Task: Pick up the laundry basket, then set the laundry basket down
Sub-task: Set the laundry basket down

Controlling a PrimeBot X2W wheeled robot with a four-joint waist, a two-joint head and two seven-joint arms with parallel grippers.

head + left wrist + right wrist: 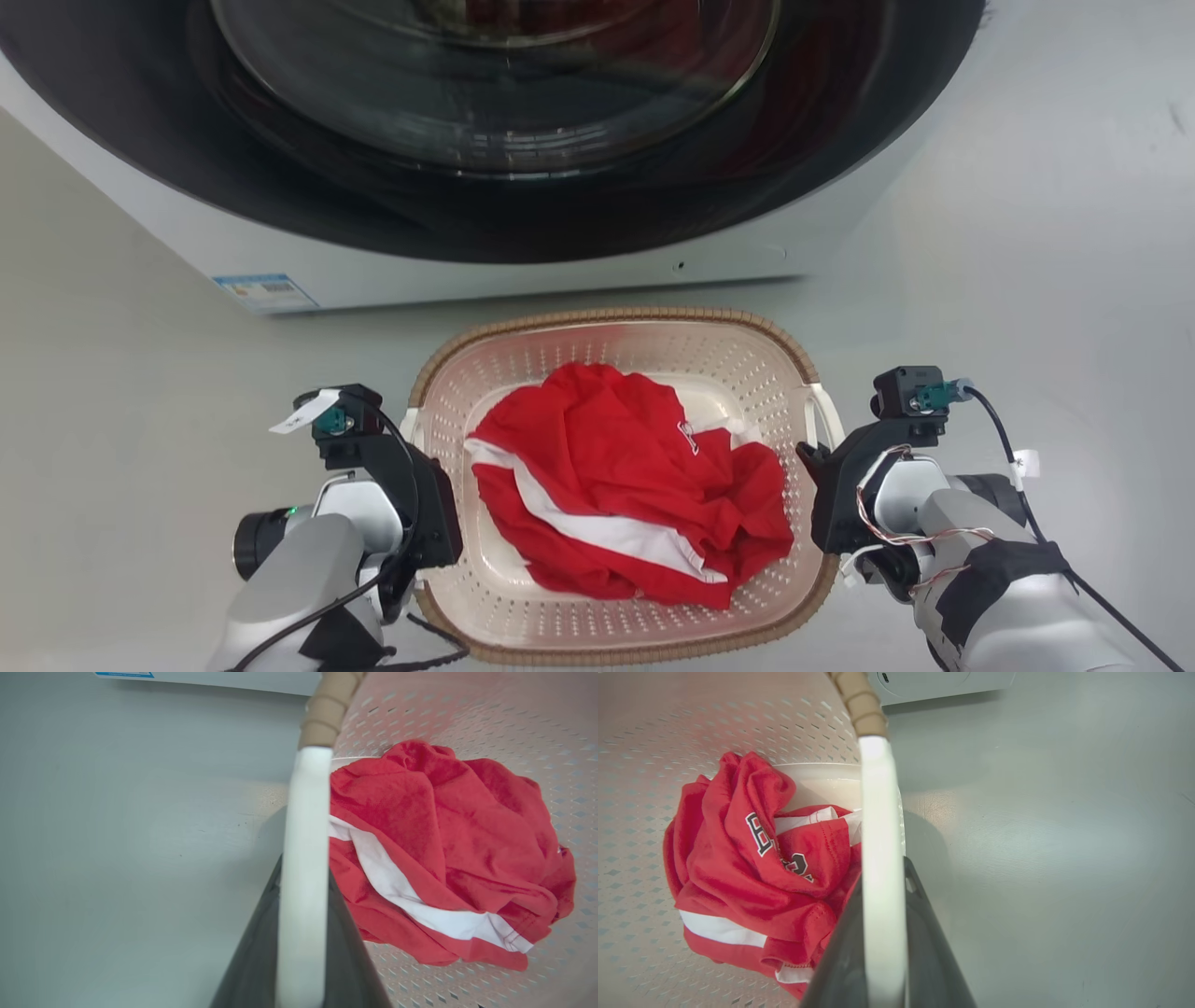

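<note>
The laundry basket [607, 319] was seen just in front of the washing machine [467, 266], with a red and white garment [625, 467] bundled inside. Its left handle [303, 826] was clamped by the left gripper [304, 870], and its right handle [879, 812] by the right gripper [883, 875]. Whether it rested on the floor [112, 373] could not be told.

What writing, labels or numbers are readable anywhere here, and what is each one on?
"B": black-edged white letter on the red garment in the laundry basket; the characters after it are creased into folds, not readable.
Sticker on the washing machine: blue and white, print too small to read.
White cable tags: marks too small to read.
</note>
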